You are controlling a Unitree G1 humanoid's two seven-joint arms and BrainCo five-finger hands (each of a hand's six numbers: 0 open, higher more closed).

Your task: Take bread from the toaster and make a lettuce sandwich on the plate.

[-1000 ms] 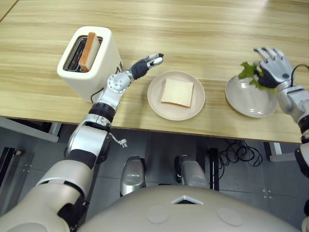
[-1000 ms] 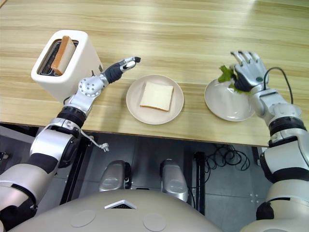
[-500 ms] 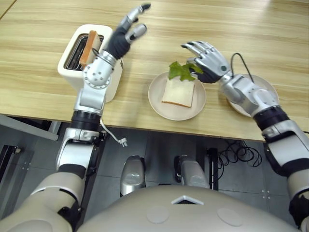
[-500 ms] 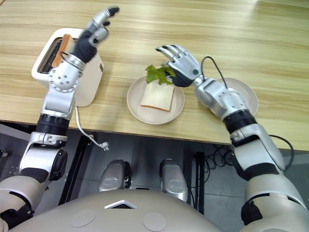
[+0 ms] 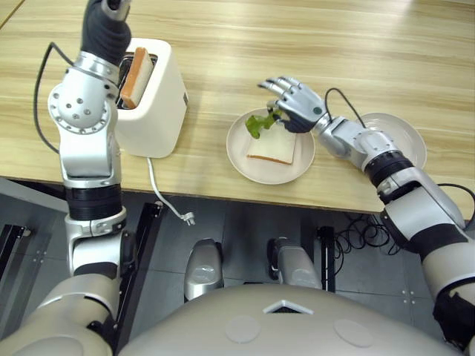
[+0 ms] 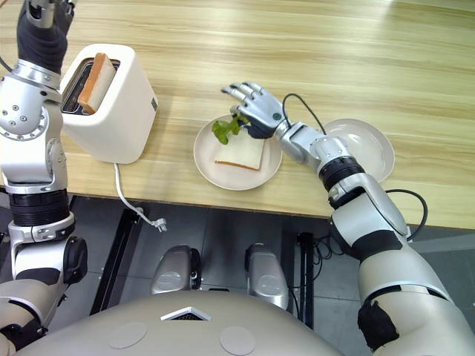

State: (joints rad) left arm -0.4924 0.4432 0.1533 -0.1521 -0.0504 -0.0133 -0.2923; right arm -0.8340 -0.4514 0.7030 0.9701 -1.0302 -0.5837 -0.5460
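Green lettuce (image 5: pixel 257 124), pinched in my curled right robot hand (image 5: pixel 297 107), now hangs over the plated bread slice (image 5: pixel 273 150), brought from the side plate (image 5: pixel 401 137); releasing comes next.

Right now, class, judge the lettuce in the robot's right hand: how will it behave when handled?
The lettuce is probably floppy: it droops from the right hand. Likely light, since a small pinch holds it. Its ruffled shape may settle unevenly on the bread.
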